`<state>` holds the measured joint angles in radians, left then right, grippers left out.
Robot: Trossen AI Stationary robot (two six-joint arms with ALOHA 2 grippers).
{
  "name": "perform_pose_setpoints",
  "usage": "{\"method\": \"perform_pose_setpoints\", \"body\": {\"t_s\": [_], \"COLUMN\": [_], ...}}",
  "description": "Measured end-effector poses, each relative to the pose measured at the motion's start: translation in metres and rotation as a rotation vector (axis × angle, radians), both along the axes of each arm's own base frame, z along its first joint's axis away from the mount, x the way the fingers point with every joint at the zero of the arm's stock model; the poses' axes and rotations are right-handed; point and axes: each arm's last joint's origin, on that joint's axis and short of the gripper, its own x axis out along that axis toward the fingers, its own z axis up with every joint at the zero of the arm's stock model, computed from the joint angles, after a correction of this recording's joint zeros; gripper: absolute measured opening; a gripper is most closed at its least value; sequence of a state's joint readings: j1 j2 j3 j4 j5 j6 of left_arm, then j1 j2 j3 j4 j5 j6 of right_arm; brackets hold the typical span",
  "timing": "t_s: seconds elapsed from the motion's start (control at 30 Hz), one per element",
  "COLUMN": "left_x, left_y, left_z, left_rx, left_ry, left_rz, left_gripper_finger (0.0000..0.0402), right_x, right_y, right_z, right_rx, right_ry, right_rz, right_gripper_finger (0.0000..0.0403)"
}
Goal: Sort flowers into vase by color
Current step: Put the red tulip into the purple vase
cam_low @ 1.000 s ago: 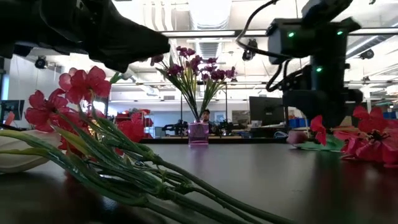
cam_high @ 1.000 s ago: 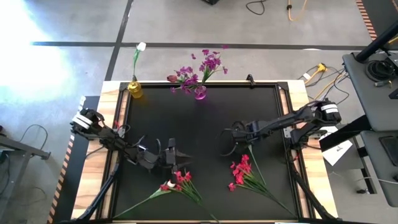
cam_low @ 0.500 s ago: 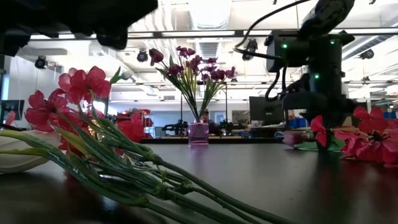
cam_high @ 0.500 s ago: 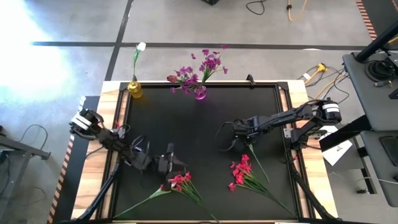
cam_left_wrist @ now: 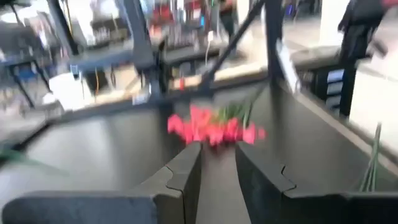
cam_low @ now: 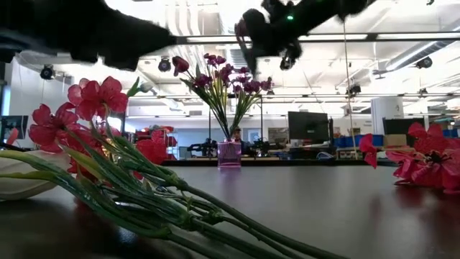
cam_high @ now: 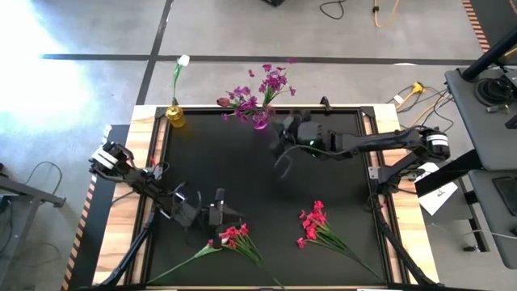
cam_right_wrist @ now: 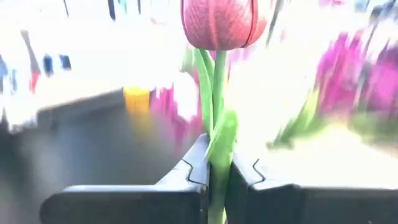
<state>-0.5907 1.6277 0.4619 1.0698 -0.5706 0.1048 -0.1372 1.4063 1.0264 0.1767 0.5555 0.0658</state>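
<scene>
From above, the right tool (cam_high: 284, 139) is stretched across the far half of the black desk (cam_high: 258, 186), just beside the purple vase (cam_high: 260, 121) that holds the purple flowers (cam_high: 262, 87). At the far left corner a yellow vase (cam_high: 174, 116) carries the white bloom (cam_high: 183, 60). The left tool (cam_high: 228, 217) sits low near the front edge, right at the heads of one red-pink spray (cam_high: 232, 237); a second red-pink spray (cam_high: 315, 225) lies well apart to its right.

At desk level, the near spray's red flowers (cam_low: 86, 108) and green stems fill the left foreground, the purple vase (cam_low: 229, 154) stands in the middle distance, and more red blooms (cam_low: 424, 155) show at the right. A dark arm hangs high over the vase.

Through the left wrist camera, the left tool (cam_left_wrist: 217, 163) is released, its fingers parted with red-pink blossoms (cam_left_wrist: 214, 129) just ahead.

Through the right wrist camera, the right tool (cam_right_wrist: 217, 171) is clenched on the green stem of a single pink bud (cam_right_wrist: 219, 22), which stands upright above the fingers.
</scene>
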Motion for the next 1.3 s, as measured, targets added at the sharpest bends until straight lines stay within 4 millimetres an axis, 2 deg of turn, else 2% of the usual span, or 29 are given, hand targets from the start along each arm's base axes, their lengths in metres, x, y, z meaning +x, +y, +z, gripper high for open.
{"method": "perform_pose_setpoints", "body": {"t_s": [0.13, 0.23, 0.43, 0.53, 0.63, 0.83, 1.3], "left_x": [-0.003, -0.006, -0.009, -0.009, -0.01, -0.012, -0.015], "left_y": [0.003, 0.004, 0.004, 0.004, 0.004, 0.003, 0.005], "left_z": [0.0, 0.003, 0.004, 0.003, 0.0, -0.003, 0.003], "left_rx": [-0.038, -0.063, -0.068, -0.068, -0.087, -0.107, -0.08], "left_ry": [0.065, 0.087, 0.098, 0.108, 0.131, 0.159, 0.166], "left_rz": [0.058, 0.071, 0.078, 0.081, 0.088, 0.091, 0.086], "left_gripper_finger": [0.0086, 0.0086, 0.0086, 0.0086, 0.0086, 0.0086, 0.0086], "right_x": [0.007, 0.006, 0.02, 0.028, 0.034, 0.034, 0.04], "right_y": [-0.021, -0.039, -0.082, -0.096, -0.099, -0.103, -0.117], "right_z": [0.008, 0.007, -0.016, -0.018, -0.01, 0.02, -0.016], "right_rx": [-0.235, -0.315, -0.265, -0.264, -0.264, -0.254, -0.151], "right_ry": [-0.275, -0.398, -0.434, -0.441, -0.454, -0.426, -0.352], "right_rz": [-0.023, -0.073, -0.147, -0.171, -0.181, -0.188, -0.213], "right_gripper_finger": [0.0013, 0.0013, 0.0013, 0.0013, 0.0013, 0.0013, 0.0013]}}
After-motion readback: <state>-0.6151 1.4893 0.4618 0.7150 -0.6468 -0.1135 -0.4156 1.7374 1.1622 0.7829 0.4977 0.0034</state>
